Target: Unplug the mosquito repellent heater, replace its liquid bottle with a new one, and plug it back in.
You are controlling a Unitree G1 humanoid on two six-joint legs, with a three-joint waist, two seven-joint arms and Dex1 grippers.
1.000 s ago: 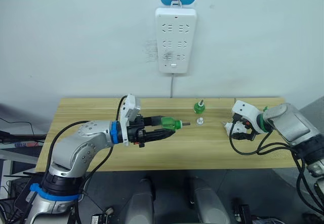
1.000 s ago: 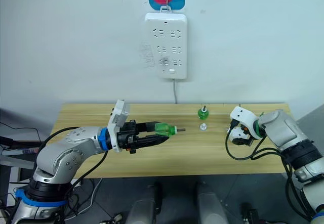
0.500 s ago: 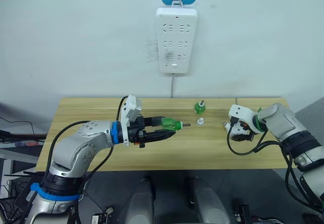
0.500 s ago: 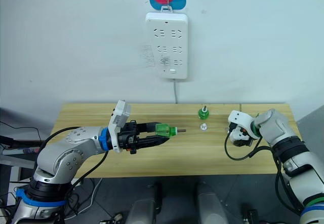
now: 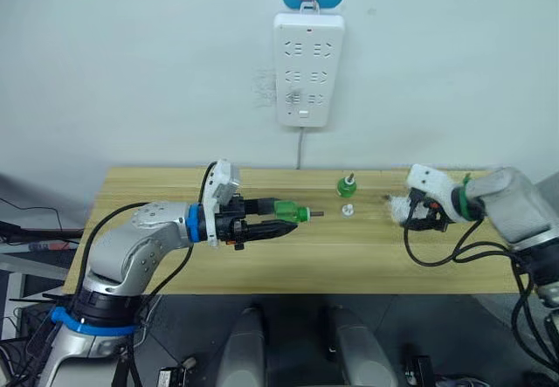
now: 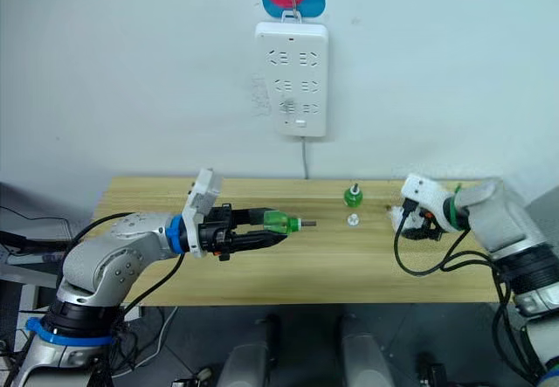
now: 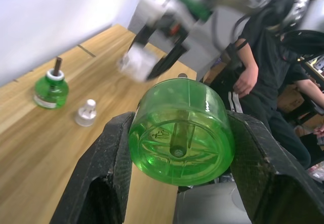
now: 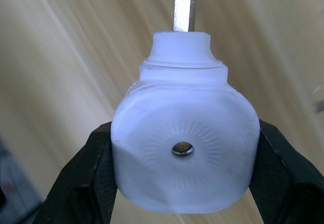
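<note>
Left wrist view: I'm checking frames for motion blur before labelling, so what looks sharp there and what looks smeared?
In the left wrist view, the green bottle between the black fingers is sharp; the right gripper with the white heater beyond it is smeared; the standing bottle and small white cap are slightly soft.

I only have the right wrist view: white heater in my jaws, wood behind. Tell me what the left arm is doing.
Observer: Its jaws are shut on a green bottle, held sideways above the table, wick end pointing toward your heater.
Operator: Report anything else on the table.
Observer: A second green bottle stands upright near the far edge, with a small white cap beside it on the robot's side.
Operator: Locate the socket.
Observer: The white power strip hangs on the wall above the table, to the left of your heater.
</note>
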